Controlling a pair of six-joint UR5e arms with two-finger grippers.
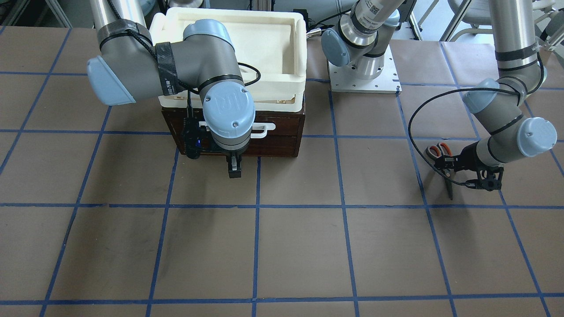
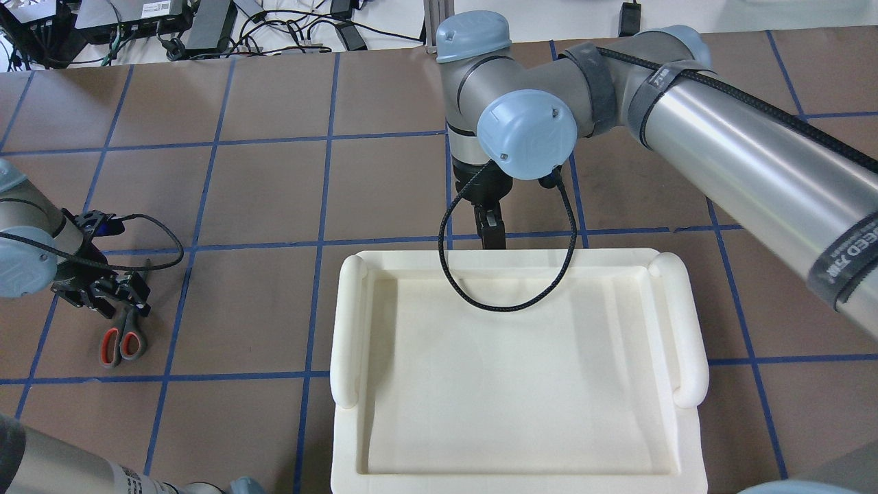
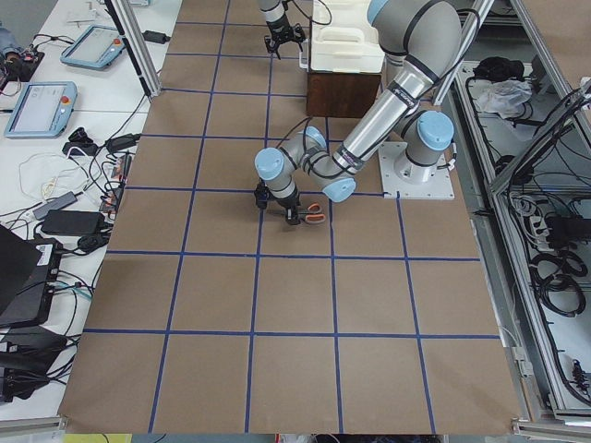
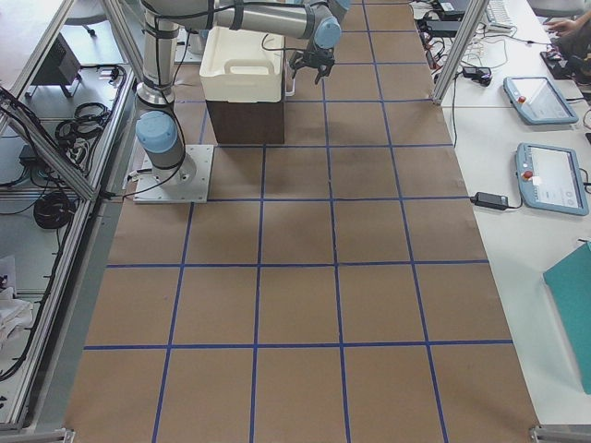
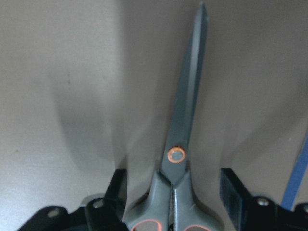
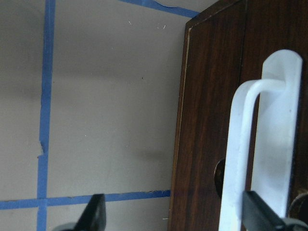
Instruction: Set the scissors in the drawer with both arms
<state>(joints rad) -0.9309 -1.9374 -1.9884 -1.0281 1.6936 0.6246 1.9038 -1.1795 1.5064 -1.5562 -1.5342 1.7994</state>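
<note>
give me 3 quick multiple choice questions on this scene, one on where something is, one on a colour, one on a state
1. Where are the scissors?
A) held up in the air
B) flat on the table under the left gripper
C) inside the drawer

2. What colour is the drawer's bar handle?
A) white
B) black
C) orange

3. How is the left gripper?
A) shut on the blades
B) shut and empty
C) open

Answers:
1 B, they lie on the brown surface.
2 A, it shows white against the dark wood.
3 C, its fingers stand apart, one on either side of the scissors.
</note>
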